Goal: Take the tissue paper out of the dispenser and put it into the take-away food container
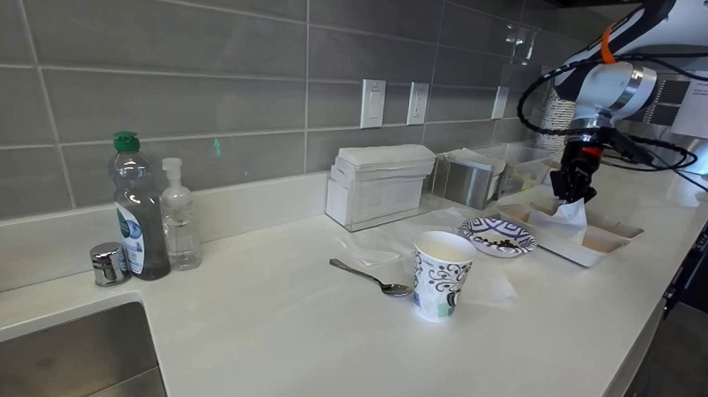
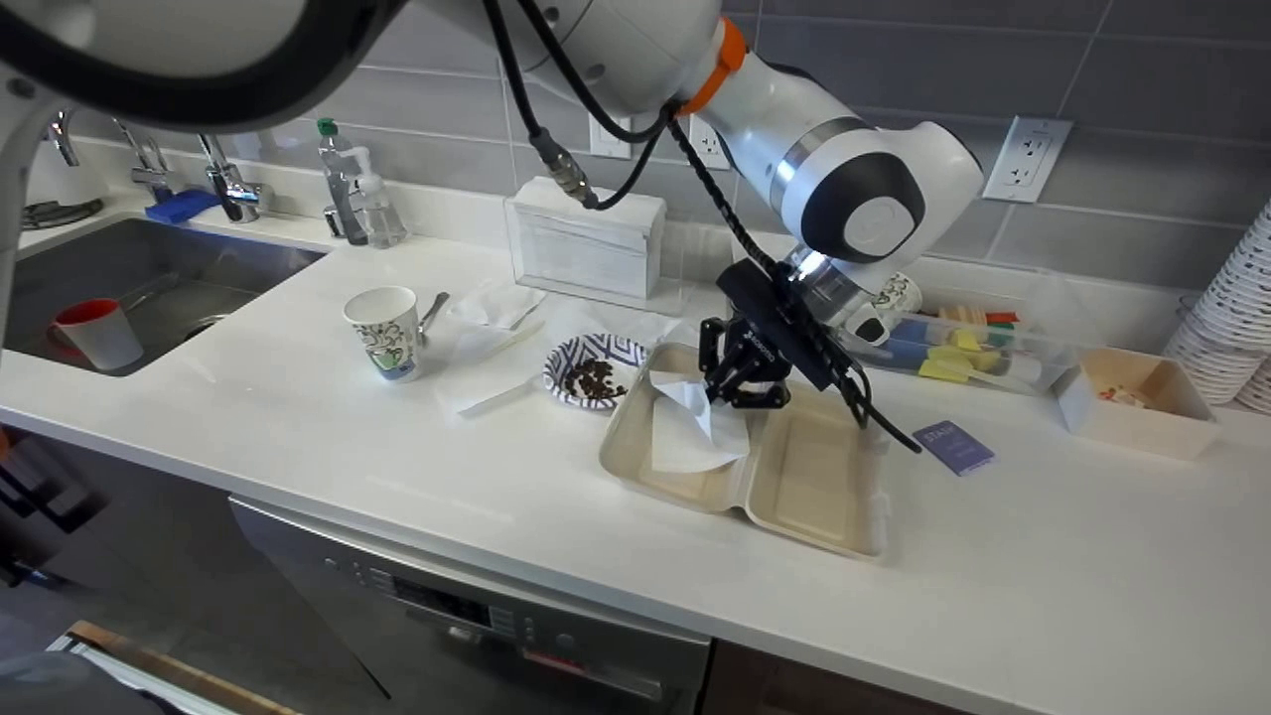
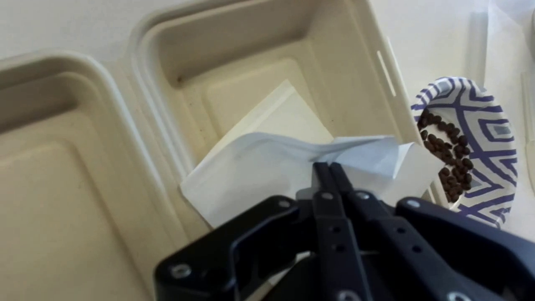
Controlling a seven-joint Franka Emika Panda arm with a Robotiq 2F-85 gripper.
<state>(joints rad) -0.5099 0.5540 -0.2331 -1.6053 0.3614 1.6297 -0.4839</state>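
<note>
Fingers point(image 3: 321, 179) pinching the tissue point(image 3: 263, 171), mid-frame in the wrist view, over the food container point(image 3: 246, 92) spanning upper left! Placing looks in hand; next calls for a slight lowering, then spreading to let go.

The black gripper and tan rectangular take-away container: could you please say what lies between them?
White tissue paper hangs from the gripper in both exterior views.

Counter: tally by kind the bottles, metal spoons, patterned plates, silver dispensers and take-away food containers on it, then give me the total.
Bottles: 2 (green-capped bottle, pump bottle)
Metal spoon: 1
Patterned plate: 1
Silver dispenser: 1
Take-away food container: 1
Total: 6
</note>
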